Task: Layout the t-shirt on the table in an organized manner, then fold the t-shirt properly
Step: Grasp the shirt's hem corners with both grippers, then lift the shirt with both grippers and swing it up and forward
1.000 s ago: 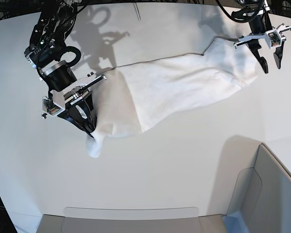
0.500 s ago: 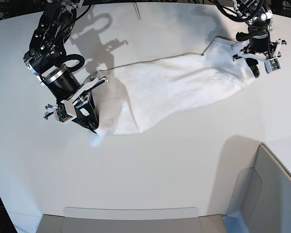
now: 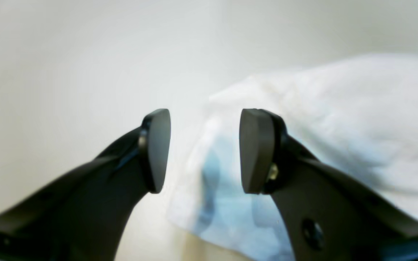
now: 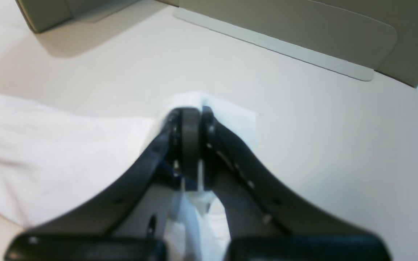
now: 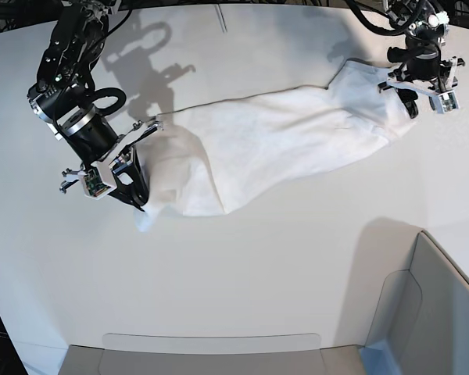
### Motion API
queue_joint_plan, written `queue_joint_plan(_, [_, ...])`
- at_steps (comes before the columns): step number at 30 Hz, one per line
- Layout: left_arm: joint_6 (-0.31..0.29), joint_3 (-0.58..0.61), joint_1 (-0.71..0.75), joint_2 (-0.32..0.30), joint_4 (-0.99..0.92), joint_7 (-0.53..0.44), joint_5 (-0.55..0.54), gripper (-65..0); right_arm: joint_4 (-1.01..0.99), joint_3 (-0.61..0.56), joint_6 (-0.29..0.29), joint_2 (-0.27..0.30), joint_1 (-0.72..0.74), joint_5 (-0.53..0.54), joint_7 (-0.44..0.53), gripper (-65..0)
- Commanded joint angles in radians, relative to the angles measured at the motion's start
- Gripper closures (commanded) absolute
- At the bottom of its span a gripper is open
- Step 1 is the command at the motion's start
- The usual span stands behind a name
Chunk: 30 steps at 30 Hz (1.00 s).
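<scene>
The white t-shirt (image 5: 281,148) lies stretched in a long crumpled band across the far half of the table (image 5: 258,273), print not visible. My right gripper (image 5: 139,201) is at the band's near left corner, shut on a pinch of the cloth; in the right wrist view the closed right gripper (image 4: 191,123) has the t-shirt (image 4: 49,152) bunched around it. My left gripper (image 5: 411,105) hovers at the band's far right end. It is open in the left wrist view (image 3: 204,148), with the t-shirt (image 3: 339,119) edge low between the fingers (image 3: 156,148), which do not touch it.
A grey-white bin (image 5: 430,312) stands at the near right corner, and a low grey panel (image 5: 211,344) runs along the front edge. The bin (image 4: 285,25) also shows beyond the right gripper. Bare table (image 3: 67,72) lies right of the left gripper.
The right arm has barely moved, with the shirt corner still pinched. The left gripper has come down at the shirt's right end and its jaws have widened.
</scene>
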Motion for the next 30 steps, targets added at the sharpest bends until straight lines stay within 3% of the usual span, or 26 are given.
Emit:
queue_joint_plan(1, [0.008,-0.046,0.002,0.001,0.016,0.016,-0.067,-33.1,0.009,0.000,0.008,0.004,0.012,0.017,0.027,0.0])
queue_joint_plan(4, [-0.003,-0.171,-0.002,-0.040,0.015,0.165,-0.291,-36.4,0.005,0.000,0.008,0.004,0.012,0.017,0.027,0.0])
queue_joint_plan(6, [-0.076,-0.232,-0.004,-0.092,0.001,0.291,-0.429,-37.2,0.003,0.000,0.010,0.004,0.012,0.017,0.027,0.0])
queue_joint_plan(8, [-0.135,-0.290,-0.005,-0.120,-0.025,0.394,-0.519,-37.1,0.003,0.000,0.010,0.004,0.004,0.017,0.027,0.0])
queue_joint_plan(10, [-0.135,-0.356,-0.012,-0.129,-0.056,0.455,-0.570,-37.1,0.003,0.000,0.010,0.004,0.004,0.017,0.027,0.0])
queue_joint_plan(13, [-0.135,-0.398,-0.035,-0.131,-0.091,0.486,-0.570,-37.1,0.003,0.000,0.010,0.004,-0.001,0.017,0.027,0.0])
queue_joint_plan(20, [-0.135,-0.284,-0.038,-0.166,-0.254,0.504,-0.556,-37.1,0.003,0.002,0.010,0.004,-0.002,0.017,0.027,0.0])
queue_joint_plan(30, [-0.135,-0.283,-0.059,-0.212,-0.378,0.501,-0.548,-37.1,0.003,0.005,0.010,0.004,-0.004,0.017,0.027,0.0])
